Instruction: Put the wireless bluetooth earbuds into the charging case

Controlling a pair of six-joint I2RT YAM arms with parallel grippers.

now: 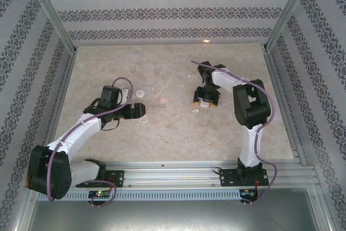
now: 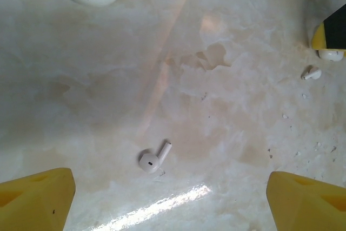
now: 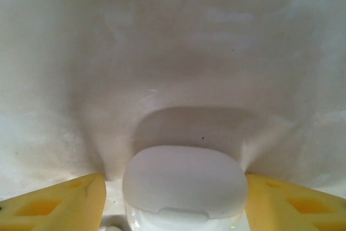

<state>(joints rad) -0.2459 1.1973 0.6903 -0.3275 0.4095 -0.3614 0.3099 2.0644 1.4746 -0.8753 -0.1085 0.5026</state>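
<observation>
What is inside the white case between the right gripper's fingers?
Only the white outside of the rounded-square case shows, between the fingers of the right gripper. Its inside is covered, so its contents cannot be seen.

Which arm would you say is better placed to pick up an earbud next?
Probably the left: the left claw hangs open just above an earbud on the table, while the right claw is occupied, straddling the white case.

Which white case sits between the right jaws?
The rounded-square case: the yellow jaws flank it on both sides. The round case lies apart, to its left.
</observation>
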